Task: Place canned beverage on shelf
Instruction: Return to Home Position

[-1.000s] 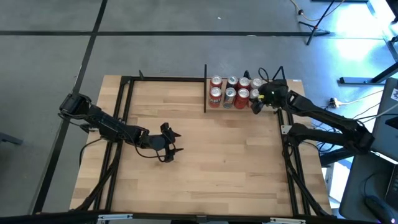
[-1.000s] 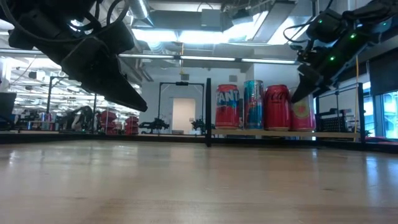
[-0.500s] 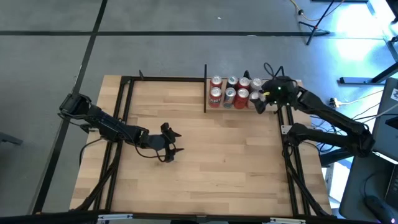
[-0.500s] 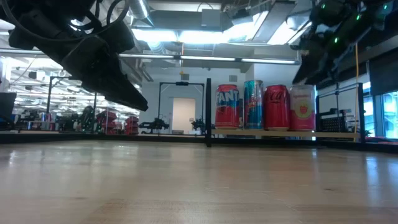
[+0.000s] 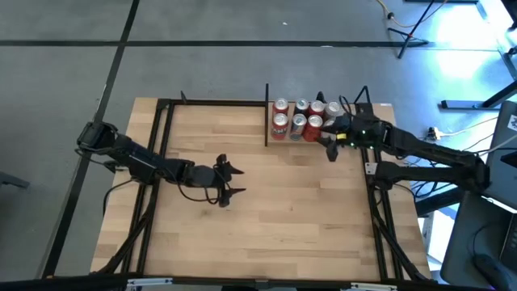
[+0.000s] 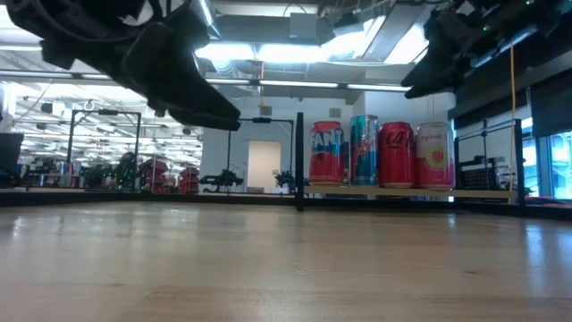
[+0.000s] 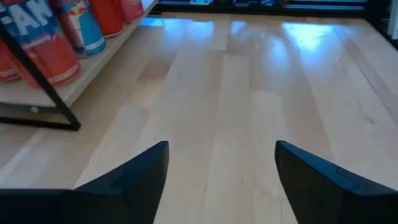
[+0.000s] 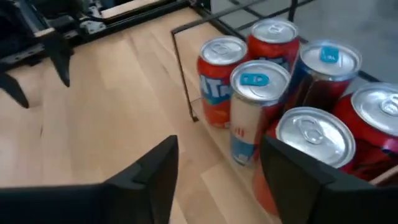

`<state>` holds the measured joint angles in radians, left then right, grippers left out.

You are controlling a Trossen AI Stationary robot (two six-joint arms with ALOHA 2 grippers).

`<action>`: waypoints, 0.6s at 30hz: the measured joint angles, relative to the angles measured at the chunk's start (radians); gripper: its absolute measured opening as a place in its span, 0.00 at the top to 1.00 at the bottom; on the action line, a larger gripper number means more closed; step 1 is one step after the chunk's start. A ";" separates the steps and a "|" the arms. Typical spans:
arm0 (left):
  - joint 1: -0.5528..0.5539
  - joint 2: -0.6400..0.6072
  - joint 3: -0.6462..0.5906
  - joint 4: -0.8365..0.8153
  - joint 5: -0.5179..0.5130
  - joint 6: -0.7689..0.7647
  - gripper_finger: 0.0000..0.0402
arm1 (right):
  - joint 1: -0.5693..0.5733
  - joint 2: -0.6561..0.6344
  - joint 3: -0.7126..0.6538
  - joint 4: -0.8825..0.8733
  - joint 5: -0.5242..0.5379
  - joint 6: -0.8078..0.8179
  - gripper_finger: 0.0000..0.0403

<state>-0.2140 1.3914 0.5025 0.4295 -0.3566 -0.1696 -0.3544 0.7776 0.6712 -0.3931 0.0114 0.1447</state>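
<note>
Several beverage cans (image 5: 303,120) stand upright in two rows on the shelf (image 5: 279,140), a pale board with thin black uprights at the table's far right. The low view shows the front row: an orange can (image 6: 330,154), a blue one (image 6: 364,150), a red one (image 6: 398,154) and a pink one (image 6: 433,155). My right gripper (image 5: 329,144) is open and empty, above the table just in front of the shelf; its wrist view (image 8: 217,168) looks down on the can tops (image 8: 255,81). My left gripper (image 5: 229,182) is open and empty over the table's middle.
The shelf's black upright (image 5: 266,113) stands at its left end. Black frame rails (image 5: 161,162) run along the table's left, far and right sides. Bare wooden tabletop (image 5: 291,210) lies between the two grippers and toward the near edge.
My right gripper has risen from beside the pink can at the shelf's right end and drawn back toward the table's near edge; the can stays standing on the shelf. My left gripper has shifted a little toward the table's right.
</note>
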 joint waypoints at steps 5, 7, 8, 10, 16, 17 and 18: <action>0.070 0.000 0.007 0.006 0.101 0.041 0.43 | 0.134 -0.014 -0.014 0.068 0.005 -0.002 0.64; 0.098 -0.002 0.007 0.013 0.149 0.056 0.51 | 0.187 -0.011 -0.059 0.132 0.005 -0.016 0.72; 0.111 -0.008 0.007 0.012 0.178 0.067 0.56 | 0.207 -0.012 -0.087 0.165 0.006 -0.019 0.76; 0.134 -0.021 0.007 0.011 0.224 0.086 0.65 | 0.239 -0.026 -0.141 0.244 0.006 -0.018 0.85; 0.193 -0.159 0.005 -0.094 0.275 0.141 0.89 | 0.277 -0.108 -0.304 0.399 0.006 -0.013 0.97; 0.201 -0.188 -0.004 -0.108 0.276 0.147 0.92 | 0.276 -0.133 -0.322 0.405 0.007 -0.006 0.96; 0.207 -0.217 -0.018 -0.110 0.275 0.147 0.94 | 0.276 -0.158 -0.341 0.406 0.008 0.003 0.95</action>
<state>-0.0068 1.1747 0.4848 0.3196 -0.0817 -0.0225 -0.0780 0.6197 0.3305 0.0131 0.0189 0.1476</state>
